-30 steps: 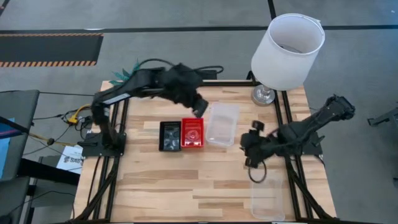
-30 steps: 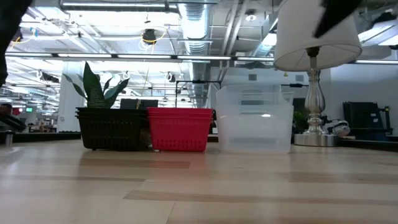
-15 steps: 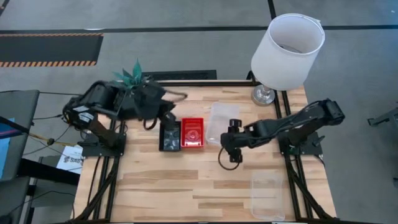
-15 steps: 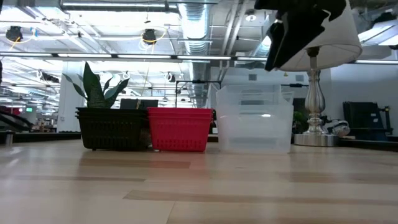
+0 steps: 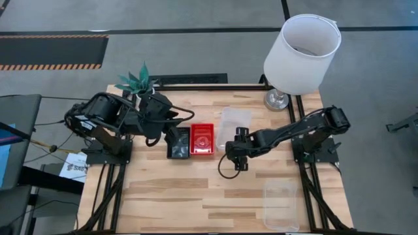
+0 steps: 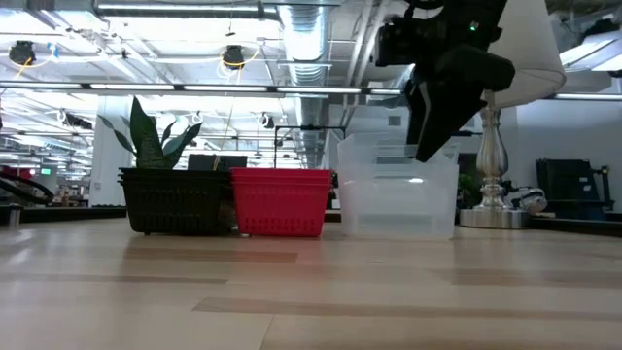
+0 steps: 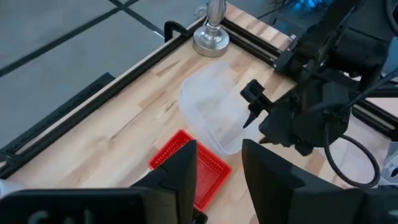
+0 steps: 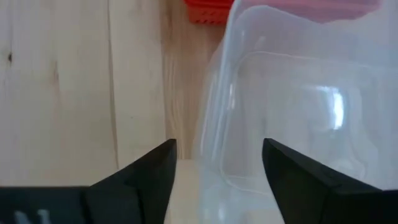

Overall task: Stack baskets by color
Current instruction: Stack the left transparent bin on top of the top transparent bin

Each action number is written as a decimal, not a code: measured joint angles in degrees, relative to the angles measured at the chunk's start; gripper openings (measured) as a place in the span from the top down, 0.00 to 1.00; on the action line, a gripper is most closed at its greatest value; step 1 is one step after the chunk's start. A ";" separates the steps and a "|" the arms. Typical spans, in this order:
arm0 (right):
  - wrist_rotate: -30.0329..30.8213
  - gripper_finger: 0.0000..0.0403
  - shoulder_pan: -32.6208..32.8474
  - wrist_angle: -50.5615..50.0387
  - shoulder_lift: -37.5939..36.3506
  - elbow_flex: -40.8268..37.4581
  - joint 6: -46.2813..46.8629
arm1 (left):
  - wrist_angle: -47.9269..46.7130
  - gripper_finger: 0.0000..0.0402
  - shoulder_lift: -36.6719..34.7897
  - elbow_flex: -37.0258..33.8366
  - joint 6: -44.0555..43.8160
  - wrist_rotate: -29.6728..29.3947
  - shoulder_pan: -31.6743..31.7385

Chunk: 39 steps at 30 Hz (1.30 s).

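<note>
Three stacks sit side by side mid-bench (image 5: 196,189): black perforated plastic baskets (image 5: 177,142), red perforated plastic baskets (image 5: 202,139), then the larger clear plastic baskets (image 5: 233,125) nearest the white-shaded lamp (image 5: 301,52). One more clear plastic basket (image 5: 280,205) lies apart at the bench's near right edge.

Your right tool (image 5: 234,151) hangs at the near rim of the clear stack, fingers (image 8: 140,174) spread wide, gripping nothing; the rim sits between them in the right wrist view.

Your left tool (image 5: 171,125) is high above the black stack's far edge, fingers (image 7: 186,171) narrowly parted and empty, beside the green potted plant (image 5: 136,80).
</note>
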 joint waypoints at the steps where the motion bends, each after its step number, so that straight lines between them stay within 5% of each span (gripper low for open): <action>1: 0.00 0.37 -0.08 0.01 -0.08 0.02 0.39 | 0.00 0.72 -0.08 0.00 0.00 0.00 0.00; 16: -0.19 0.97 -1.49 -0.89 -0.54 0.02 1.41 | -0.02 0.71 -0.26 0.00 1.09 0.07 0.00; 32: -3.53 0.99 -1.34 -3.35 -6.75 1.85 3.48 | -0.02 0.72 -0.26 0.00 0.84 1.50 0.00; 39: -3.47 0.92 -2.26 -3.75 -6.91 2.20 3.92 | -0.02 0.72 -0.26 0.00 0.83 1.28 -0.01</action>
